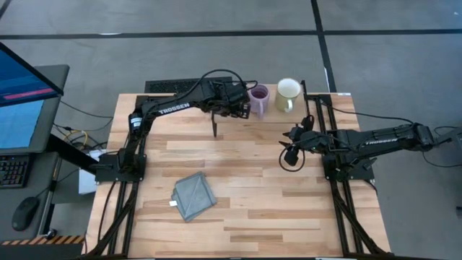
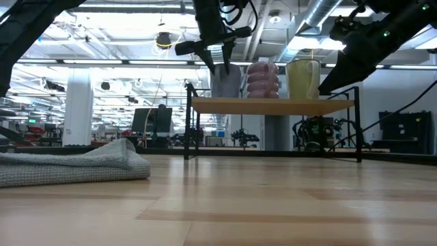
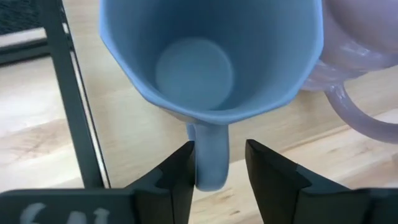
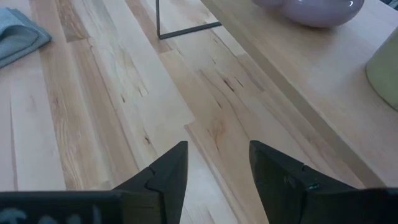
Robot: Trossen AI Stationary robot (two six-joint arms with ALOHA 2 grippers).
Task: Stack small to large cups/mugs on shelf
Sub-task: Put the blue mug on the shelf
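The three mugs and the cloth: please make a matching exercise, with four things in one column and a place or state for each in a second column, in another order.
Things:
1. blue mug
2. purple mug
3. cream mug
4. grey cloth

Places or states:
A. lies folded on the table, away from the shelf
B. stands in the middle of the row on the shelf
C. its handle lies between the fingers of the left pincer
D. stands at the end of the shelf nearest the right arm

Pairs: 1-C, 2-B, 3-D, 4-A
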